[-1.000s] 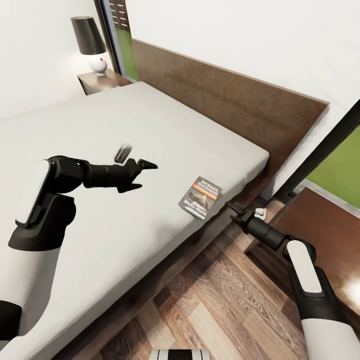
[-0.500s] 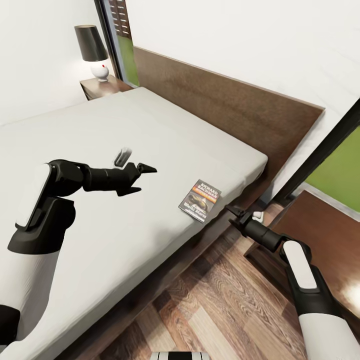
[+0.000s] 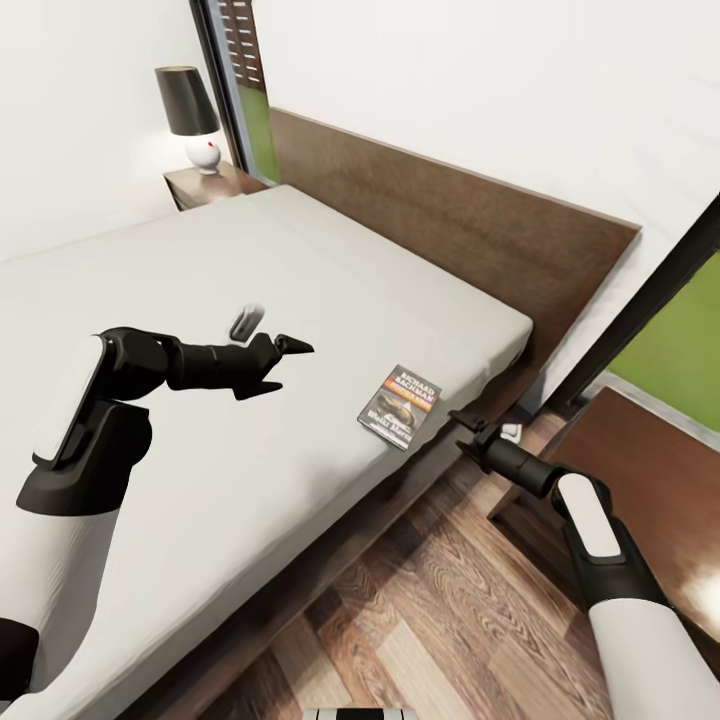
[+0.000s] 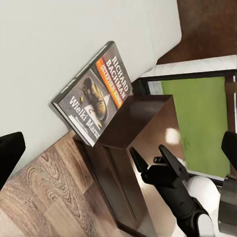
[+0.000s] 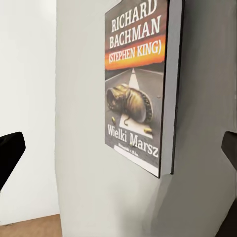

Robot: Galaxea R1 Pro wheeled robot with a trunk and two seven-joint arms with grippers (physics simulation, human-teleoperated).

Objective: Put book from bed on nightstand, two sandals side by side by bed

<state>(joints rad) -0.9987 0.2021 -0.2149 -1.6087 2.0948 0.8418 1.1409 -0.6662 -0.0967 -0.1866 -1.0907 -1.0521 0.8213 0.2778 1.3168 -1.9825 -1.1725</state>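
I see the book (image 3: 401, 406) lying flat, cover up, on the bed (image 3: 300, 300) at the mattress's near edge, toward the headboard (image 3: 450, 220) end. Its long axis runs slantwise, title end toward the headboard, bottom end at the mattress rim; in the left wrist view the book (image 4: 94, 98) slightly overhangs that edge. The right wrist view shows the cover (image 5: 138, 89) close up: "RICHARD BACHMAN", orange band, a boot on a road.

My right gripper (image 3: 464, 423) sits just off the bed's side, near the book but apart from it, over the plank floor (image 3: 420, 600); its fingers (image 4: 168, 159) stand spread and carry nothing. My left gripper (image 3: 283, 361) hovers over the middle of the mattress, well apart from the book, fingers parted and empty.

A nightstand (image 3: 650, 490) stands beside the bed behind my right arm, another (image 3: 205, 185) with a lamp (image 3: 197, 118) at the far side. Bare mattress lies between left gripper and book
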